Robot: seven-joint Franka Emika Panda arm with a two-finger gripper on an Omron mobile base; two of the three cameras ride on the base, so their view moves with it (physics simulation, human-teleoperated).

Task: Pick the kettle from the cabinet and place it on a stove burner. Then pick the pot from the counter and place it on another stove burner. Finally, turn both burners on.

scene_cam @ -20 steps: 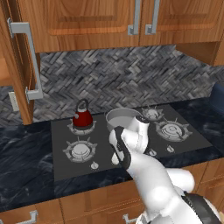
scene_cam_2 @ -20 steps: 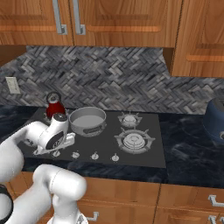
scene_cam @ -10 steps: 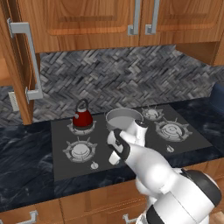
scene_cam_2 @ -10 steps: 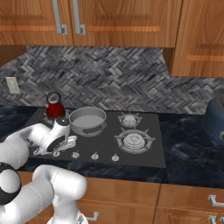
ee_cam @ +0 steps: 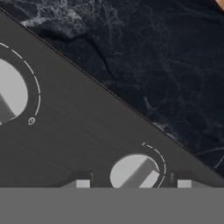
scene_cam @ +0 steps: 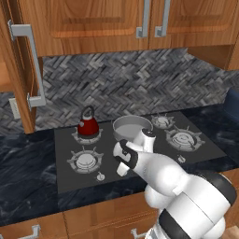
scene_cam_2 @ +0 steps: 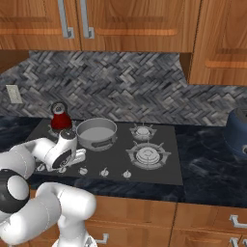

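near the cooktop [ee_cam: 87, 131] front edge, gripper [ee_cam: 131, 183] half-open astride a knob [ee_cam: 133, 171]

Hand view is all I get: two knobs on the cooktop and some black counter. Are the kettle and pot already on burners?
Observer: Yes. The kettle sits on the back left burner.
Operator: And the pot?
Observer: The pot is on the burner right next to the kettle, in the middle of the cooktop.
Operator: Where's the claw relative to the stove?
Observer: The claw is low over the cooktop's front edge, above the knob row, in front of the pot.
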